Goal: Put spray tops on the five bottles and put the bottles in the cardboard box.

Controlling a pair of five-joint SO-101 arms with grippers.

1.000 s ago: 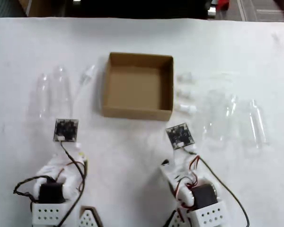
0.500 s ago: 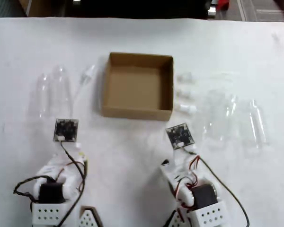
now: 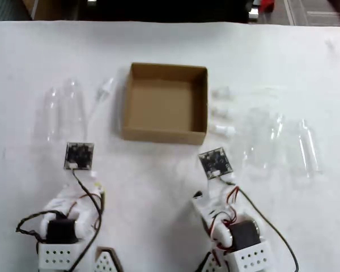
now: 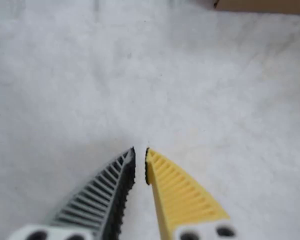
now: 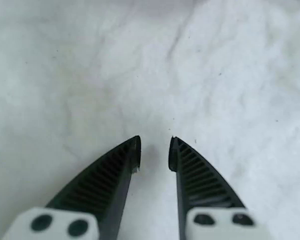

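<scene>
Cardboard box (image 3: 165, 102) mid-table. Left: two bottles (image 3: 71, 109), spray top (image 3: 105, 90) beside box. Right: spray tops (image 3: 221, 111), further bottles (image 3: 307, 148).

white cloth-covered counter (image 3: 170, 175). open brown cardboard box (image 3: 164, 136) at centre. two clear plastic bottles (image 3: 61, 110) lying to one side, a white spray top (image 3: 103, 90) between them and the box. other side: several small white spray tops (image 3: 220, 111) just beside the box, further clear bottles (image 3: 277, 144) beyond.

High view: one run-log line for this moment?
cardboard box: empty | bottles: both sides of box | spray tops: loose | left gripper: shut, empty | right gripper: slightly open, empty
</scene>
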